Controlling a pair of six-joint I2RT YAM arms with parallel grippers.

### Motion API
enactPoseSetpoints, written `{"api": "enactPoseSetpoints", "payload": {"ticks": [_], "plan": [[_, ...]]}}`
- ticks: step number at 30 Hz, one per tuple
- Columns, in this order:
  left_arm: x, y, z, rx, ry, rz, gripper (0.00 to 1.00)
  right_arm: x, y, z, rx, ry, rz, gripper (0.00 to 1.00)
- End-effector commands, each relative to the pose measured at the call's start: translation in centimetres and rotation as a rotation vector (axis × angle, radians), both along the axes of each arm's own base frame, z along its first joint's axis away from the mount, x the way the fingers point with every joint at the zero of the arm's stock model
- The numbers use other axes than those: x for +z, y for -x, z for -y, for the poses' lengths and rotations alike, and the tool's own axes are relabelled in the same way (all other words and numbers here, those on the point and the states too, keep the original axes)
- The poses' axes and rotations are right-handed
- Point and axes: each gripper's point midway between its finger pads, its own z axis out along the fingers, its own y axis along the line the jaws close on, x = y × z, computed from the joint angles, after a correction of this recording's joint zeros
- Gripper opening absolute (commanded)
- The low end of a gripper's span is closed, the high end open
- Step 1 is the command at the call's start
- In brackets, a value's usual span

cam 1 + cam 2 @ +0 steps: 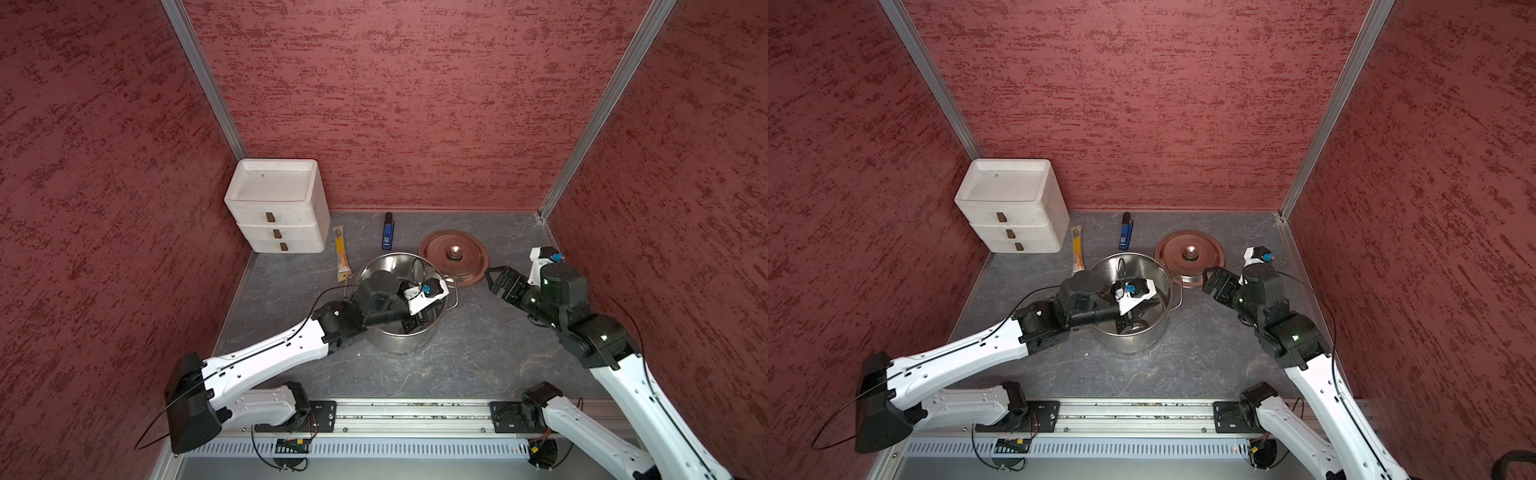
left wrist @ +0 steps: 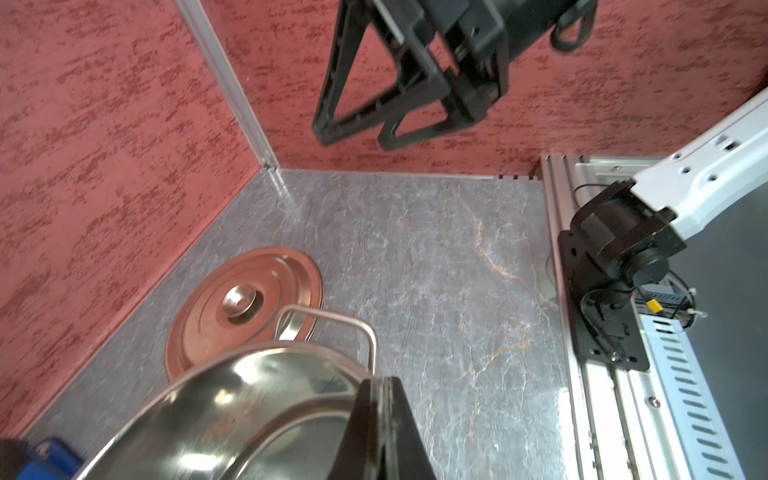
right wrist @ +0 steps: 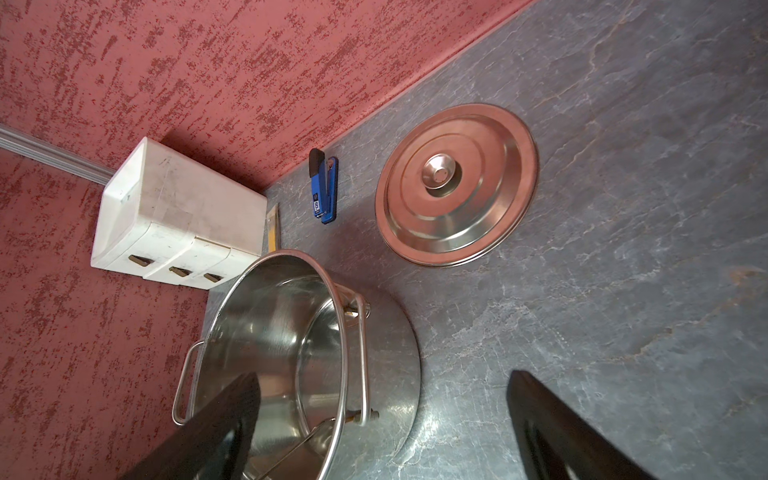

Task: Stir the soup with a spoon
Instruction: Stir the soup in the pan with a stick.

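Clamping spoon (image 3: 297, 447) handle between left gripper (image 2: 383, 388) fingers, above stockpot (image 1: 386, 266)

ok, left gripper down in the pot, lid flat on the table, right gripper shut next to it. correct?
No: the right gripper is open, jaws spread wide in the right wrist view. Left gripper is above the pot, not in it. Rest holds: lid flat on the table.

Both top views look steeply down on the bench (image 1: 478, 353) from its rail (image 1: 415, 409) edge; close-in wrist cams both catch stockpot (image 3: 266, 332) and lid (image 3: 457, 187).
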Motion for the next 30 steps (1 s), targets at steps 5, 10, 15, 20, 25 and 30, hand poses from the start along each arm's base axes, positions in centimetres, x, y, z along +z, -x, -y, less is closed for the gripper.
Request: {"api": "enactPoseSetpoints", "payload": {"ticks": [5, 10, 15, 20, 25, 30], "plan": [[-1.4, -4.5, -6.4, 0.287, -0.009, -0.025, 0.00, 0.7, -1.0, -1.0, 0.027, -0.024, 0.026, 0.97], [-1.7, -8.0, -10.3, 0.424, -0.006, -0.024, 0.00, 1.0, -0.9, -0.9, 0.029, -0.016, 0.028, 0.97], [-1.2, -11.3, -11.4, 0.472, 0.012, -0.023, 0.00, 1.2, -0.5, -0.4, 0.015, -0.014, 0.032, 0.97], [0.2, -14.6, -10.0, 0.450, 0.037, 0.017, 0.00, 1.4, -0.1, -0.1, 0.005, -0.010, 0.035, 0.97], [1.1, -17.7, -7.3, 0.381, 0.042, 0.047, 0.00, 1.5, 0.0, -0.1, 0.005, -0.015, 0.037, 0.97], [1.5, -19.0, -4.4, 0.286, 0.059, 0.037, 0.00, 1.7, 0.4, 0.4, -0.007, -0.010, 0.044, 0.97]]}}
